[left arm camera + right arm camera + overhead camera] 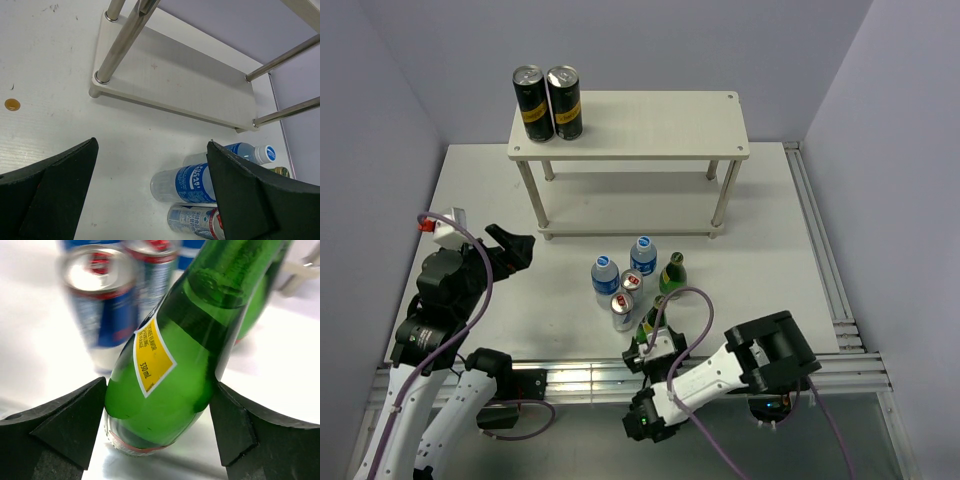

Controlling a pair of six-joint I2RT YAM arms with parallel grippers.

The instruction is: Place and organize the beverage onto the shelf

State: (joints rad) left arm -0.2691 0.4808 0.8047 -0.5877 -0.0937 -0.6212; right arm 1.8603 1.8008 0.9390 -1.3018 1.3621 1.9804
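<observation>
My right gripper (159,405) clamps the smooth, rounded glass belly of a green yellow-labelled bottle (190,340) beside silver cans (100,295), while my left gripper (152,150) hangs wide, empty.

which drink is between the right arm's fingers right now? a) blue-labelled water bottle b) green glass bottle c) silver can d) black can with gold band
b, the right wrist view shows the green glass bottle with its yellow label filling the gap between the fingers of the right gripper, with the silver cans standing behind it.
</observation>
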